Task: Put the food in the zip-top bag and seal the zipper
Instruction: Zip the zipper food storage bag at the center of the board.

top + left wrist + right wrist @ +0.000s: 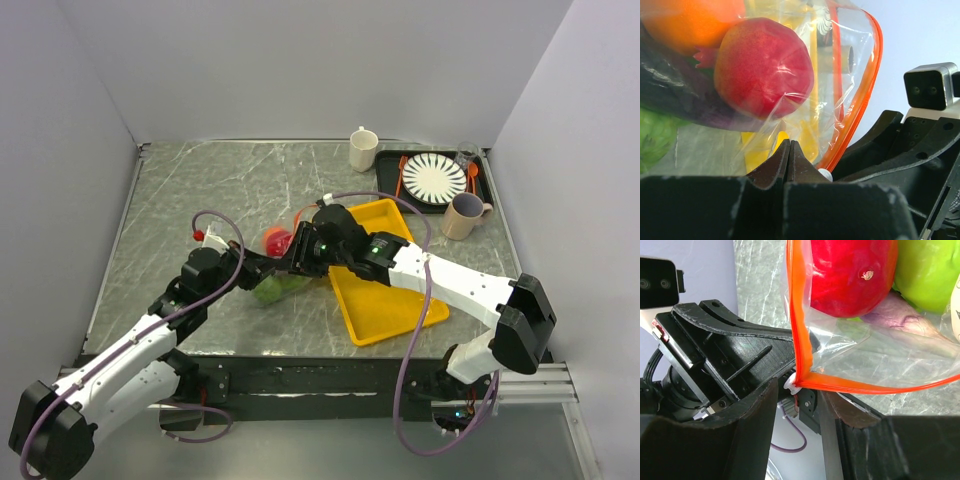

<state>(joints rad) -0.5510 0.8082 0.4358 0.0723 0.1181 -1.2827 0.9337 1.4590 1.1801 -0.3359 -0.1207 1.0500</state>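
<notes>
Top view: we saw the zip-top bag [262, 295] mostly hidden under the right arm [330, 240]; fruit count inside unclear. Left wrist cam: orange fruit [690, 20] was cut off at top edge, green fruit [655, 140] blurred & cropped at left. Right wrist cam: couldn't tell whether right gripper [799, 390] touched the zipper [800, 315].

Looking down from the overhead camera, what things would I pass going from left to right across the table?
red toy fruit → white cup → striped plate
</notes>
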